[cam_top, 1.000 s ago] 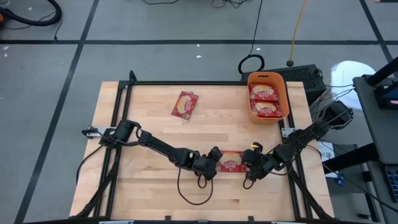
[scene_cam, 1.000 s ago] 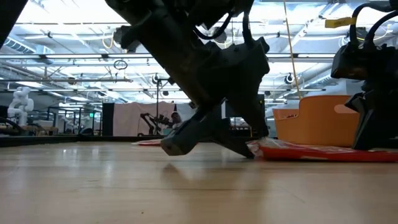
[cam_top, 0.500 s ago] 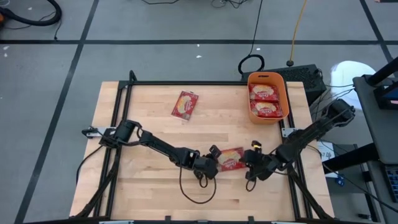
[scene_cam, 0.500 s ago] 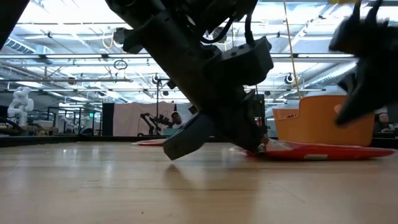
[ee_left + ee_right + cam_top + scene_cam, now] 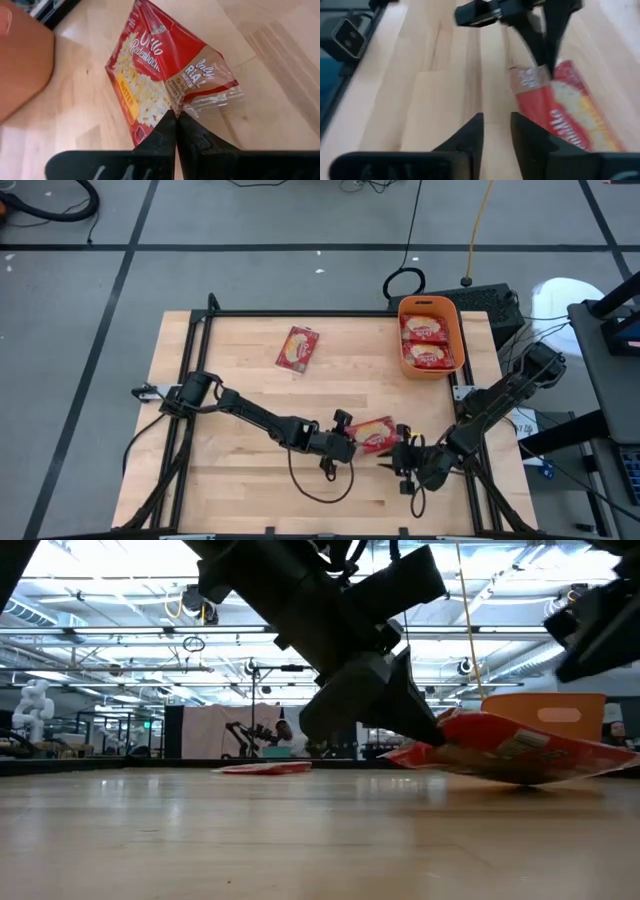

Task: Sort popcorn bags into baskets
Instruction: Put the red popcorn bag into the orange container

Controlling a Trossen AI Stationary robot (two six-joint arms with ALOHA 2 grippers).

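Held bag: popcorn bag (image 5: 373, 434) about midway between the front and back edges of the table (image 5: 230, 395), right of centre, its near end raised off the wood and its far end low, as the low view (image 5: 505, 750) shows. It lay flat on the table a second ago.
Left gripper: left gripper (image 5: 347, 444) has its two fingers (image 5: 170, 131) pressed together on the clear seam at the bag's end (image 5: 165, 75); they look fully closed, with only the film between them.
Right gripper: right gripper (image 5: 398, 459) stands just beside the bag on its right, not touching it. A second ago it was at the bag's right end; it has since drawn back toward the front edge. Its fingers (image 5: 472, 131) are a narrow gap apart and hold nothing, with the bag (image 5: 565, 107) ahead of them.
Meaning of the change: the bag now seems to be carried by the left arm alone, so the pickup looks done and a handover to the right gripper comes next.
Basket: orange basket (image 5: 403, 310) at the back right corner, with two bags (image 5: 426, 340) lying in it side by side.
Loose bag: one more bag (image 5: 297, 347) flat on the table toward the back edge, left of the basket and well apart from both arms.
Risk: a pinch on the thin seam may slip as the bag swings.
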